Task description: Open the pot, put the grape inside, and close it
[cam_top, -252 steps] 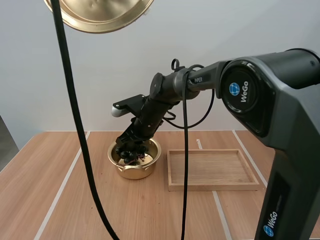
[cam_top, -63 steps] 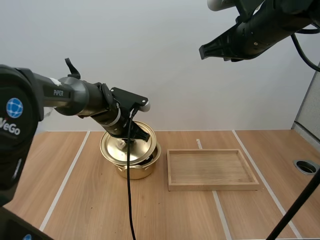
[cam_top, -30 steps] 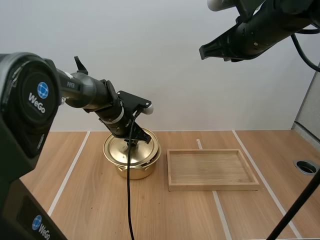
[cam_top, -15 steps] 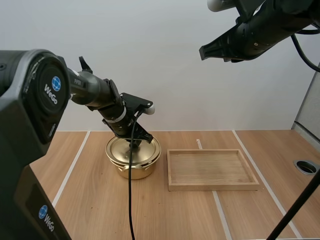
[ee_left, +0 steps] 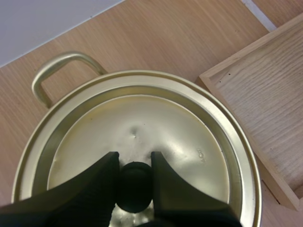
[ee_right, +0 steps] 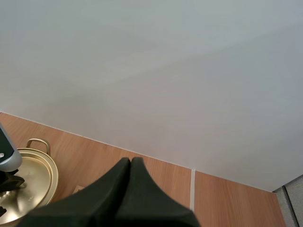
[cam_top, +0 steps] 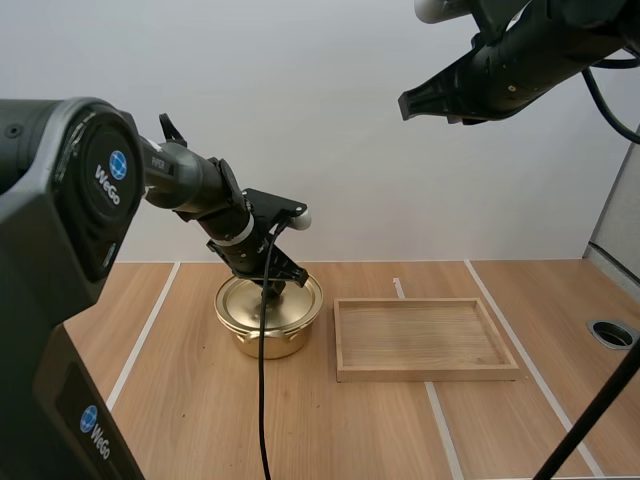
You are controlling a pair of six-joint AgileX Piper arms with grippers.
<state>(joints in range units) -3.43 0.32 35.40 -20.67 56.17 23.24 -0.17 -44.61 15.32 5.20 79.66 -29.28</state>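
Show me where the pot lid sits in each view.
High view: lid on the pot, left of the wooden tray.
Left wrist view: lid under the left gripper, fingers pinching its knob.
Right wrist view: lid beneath the distant left gripper.
Shared landmark: left gripper.

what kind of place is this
Likely a robot lab bench, not a kitchen: the left gripper holds the lid on a pot beside a tray, on a table with white lines.

lid now level on the pot, left claw lower on its knob
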